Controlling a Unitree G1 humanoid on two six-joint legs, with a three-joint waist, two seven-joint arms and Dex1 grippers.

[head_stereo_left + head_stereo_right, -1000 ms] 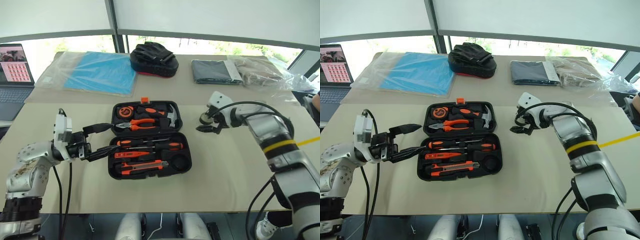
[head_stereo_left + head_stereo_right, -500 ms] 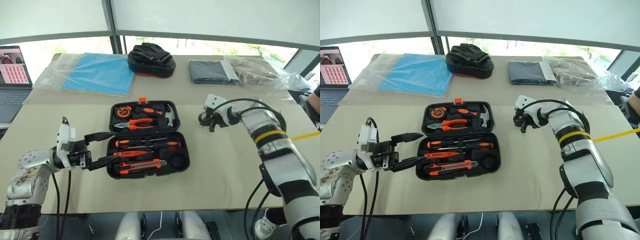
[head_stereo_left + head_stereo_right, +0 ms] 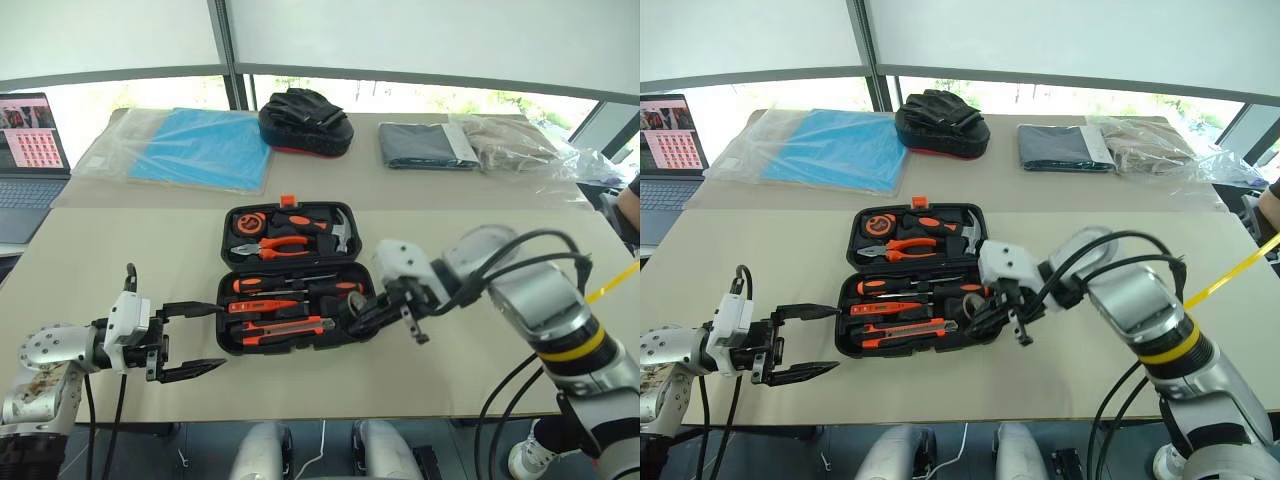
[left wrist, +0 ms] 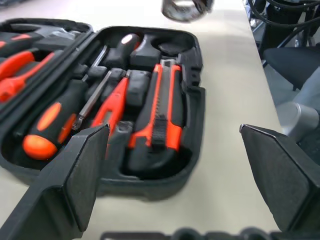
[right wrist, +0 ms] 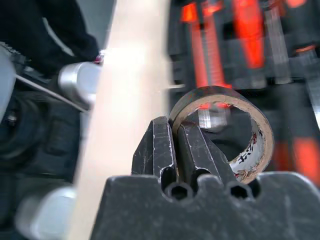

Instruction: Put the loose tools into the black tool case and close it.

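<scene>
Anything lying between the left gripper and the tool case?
No. From the left gripper to the black tool case there is bare table, seen in both eye views.

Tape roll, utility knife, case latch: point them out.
tape roll (image 5: 252, 131): right wrist view, its cardboard rim.
utility knife (image 4: 161, 107): left wrist view, mid-body.
latch (image 3: 289, 201): left eye view, orange tab.

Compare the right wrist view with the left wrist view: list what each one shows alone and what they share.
Right wrist view alone: the right claw shut on the wall of the tape roll, with the roll's printed inner core seen close.

Left wrist view alone: the left claw open beside the tool case, with the utility knife, the tester screwdriver and a screwdriver seated in their recesses.

Shared: the tape roll, the open case with its orange tools, and the tan table.
</scene>
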